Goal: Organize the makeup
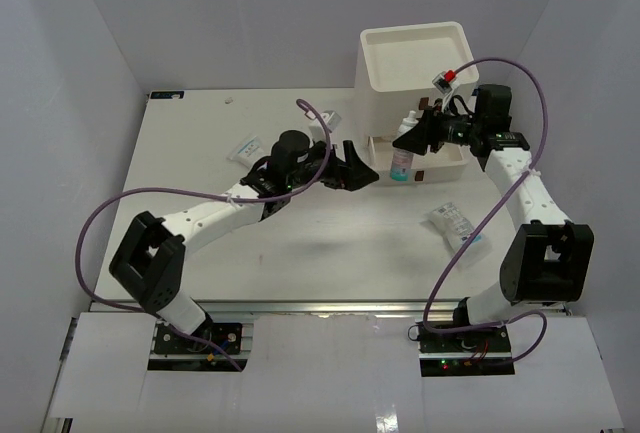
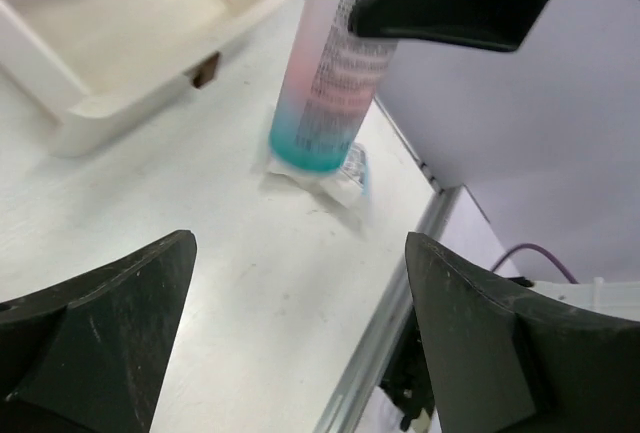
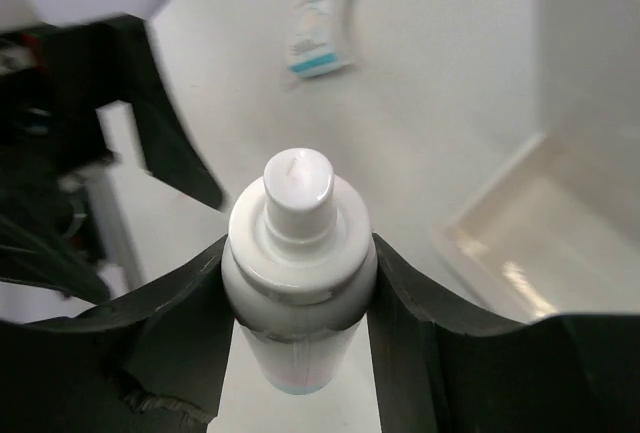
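Note:
My right gripper point(image 1: 405, 141) is shut on a pink tube point(image 1: 401, 158) with a teal lower end and holds it upright in front of the box's open drawer point(image 1: 447, 160). In the right wrist view the fingers point(image 3: 150, 333) clamp the tube point(image 3: 298, 243) just below its white top. In the left wrist view the tube's point(image 2: 330, 73) teal end hides part of a printed packet point(image 2: 335, 178). My left gripper point(image 1: 355, 166) is open and empty, just left of the tube; its jaws point(image 2: 300, 333) are wide apart. No tan sponges show.
The white drawer box point(image 1: 372, 83) stands at the back right, its drawer also in the left wrist view point(image 2: 240, 3). Printed packets lie at the back left point(image 1: 245, 148) and front right point(image 1: 456, 223). The table's metal edge point(image 2: 390, 323) is near.

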Available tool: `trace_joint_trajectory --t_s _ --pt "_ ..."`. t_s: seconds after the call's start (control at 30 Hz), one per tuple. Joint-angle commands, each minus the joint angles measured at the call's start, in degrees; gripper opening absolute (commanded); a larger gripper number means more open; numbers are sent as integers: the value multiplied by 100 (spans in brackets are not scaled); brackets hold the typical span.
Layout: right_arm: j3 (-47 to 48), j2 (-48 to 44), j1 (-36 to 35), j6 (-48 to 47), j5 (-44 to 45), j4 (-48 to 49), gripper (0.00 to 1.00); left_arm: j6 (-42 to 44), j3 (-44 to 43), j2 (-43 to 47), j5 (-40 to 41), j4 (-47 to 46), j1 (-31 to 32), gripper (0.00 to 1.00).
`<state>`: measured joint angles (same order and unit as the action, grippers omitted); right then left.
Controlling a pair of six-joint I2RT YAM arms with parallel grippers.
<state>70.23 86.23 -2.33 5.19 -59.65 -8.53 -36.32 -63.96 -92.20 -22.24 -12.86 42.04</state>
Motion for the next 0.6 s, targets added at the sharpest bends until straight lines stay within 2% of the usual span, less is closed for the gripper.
trace_joint_trajectory --t_s 0.0,0.2,0.37,0.47,0.57 --pt "849 166 141 -2576 1672 -1821 9 518 419 1023 860 607 -312 97" --pt "1618 766 -111 -4652 4295 -1972 9 219 1342 1784 1007 568 -699 98" --pt "1559 1274 -329 -5800 5280 -1475 11 35 1520 2021 1198 635 -786 98" --pt "1320 1443 -499 -6247 5636 -1086 20 2 1555 2160 1395 772 -802 98" --pt "895 1504 -659 -6698 6125 -482 37 -51 1608 2299 1541 811 -821 98"
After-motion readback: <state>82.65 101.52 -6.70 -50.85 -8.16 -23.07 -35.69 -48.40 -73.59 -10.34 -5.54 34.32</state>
